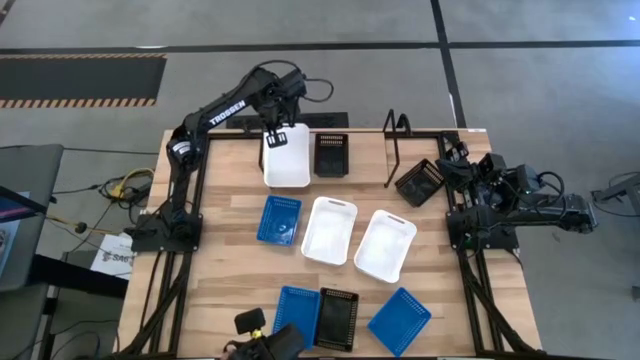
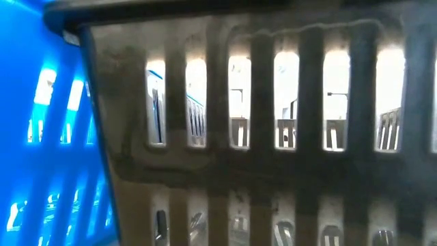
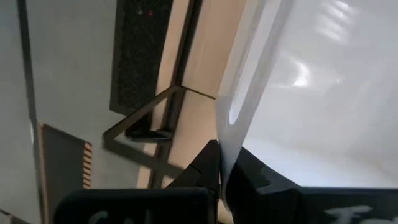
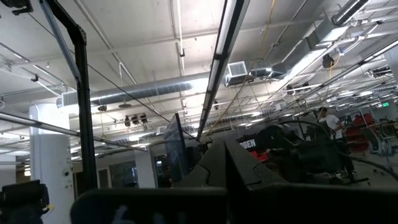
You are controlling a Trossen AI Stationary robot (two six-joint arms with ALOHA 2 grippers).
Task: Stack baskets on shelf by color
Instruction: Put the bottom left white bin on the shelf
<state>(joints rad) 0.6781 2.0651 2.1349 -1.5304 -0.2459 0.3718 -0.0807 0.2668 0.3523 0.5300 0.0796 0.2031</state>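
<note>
Tabletop: left tool (image 1: 277, 137) pinching white basket (image 1: 287, 160)

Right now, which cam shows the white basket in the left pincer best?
High view: the whole white basket shows at the table's far edge, left pincer shut on its rim. Left wrist view shows only its rim and wall, close up. Low and right wrist views miss it.

A bare strip of table (image 1: 230, 180) is running along the left edge, open to a gripper. Two white baskets (image 1: 330, 230) and a blue basket (image 1: 279, 220) are crowding the middle. The shelf (image 1: 420, 140) is blocking the middle of the far edge. More baskets (image 1: 336, 318) are lining the near edge.
</note>
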